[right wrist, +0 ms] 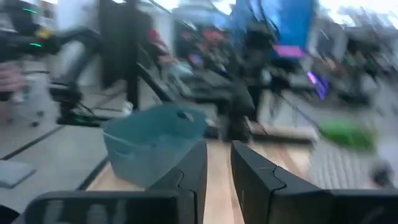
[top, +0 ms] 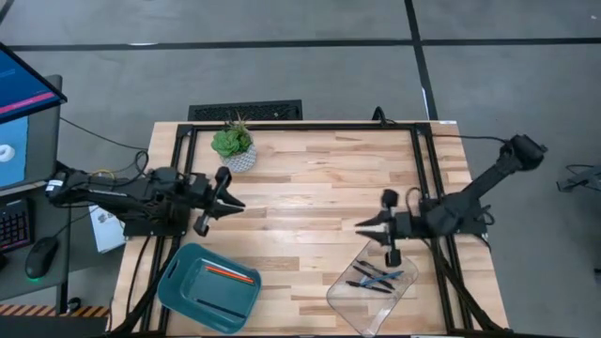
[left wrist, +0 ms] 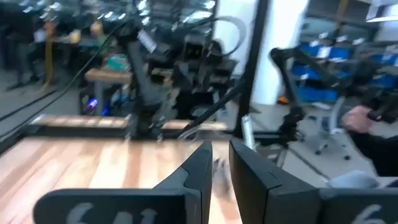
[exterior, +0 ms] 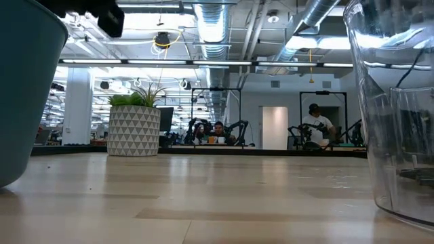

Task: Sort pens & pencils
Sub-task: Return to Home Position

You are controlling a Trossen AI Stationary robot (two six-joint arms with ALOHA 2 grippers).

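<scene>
The pens (top: 376, 278), black ones and a teal-blue one, lie in a clear container (top: 349, 299) near the table's near right edge. An orange-red pencil (top: 230, 273) and a dark pencil (top: 214, 304) lie in a teal tray (top: 178, 280) at the near left. My left gripper (top: 240, 204) hovers shut over the table's left part, above the tray's far side, pointing right. My right gripper (top: 359, 225) hovers part open just beyond the clear container, pointing left. Each wrist view shows its own fingers close together with nothing between them: left gripper (left wrist: 220, 163), right gripper (right wrist: 219, 163).
A small potted plant (top: 233, 145) stands at the table's far left. The bare wooden tabletop (top: 300, 202) lies between the two grippers. A monitor, keyboard and mouse (top: 39, 256) sit off the table's left side. In the low view the tray wall (exterior: 20, 88) and the container wall (exterior: 393, 102) stand close.
</scene>
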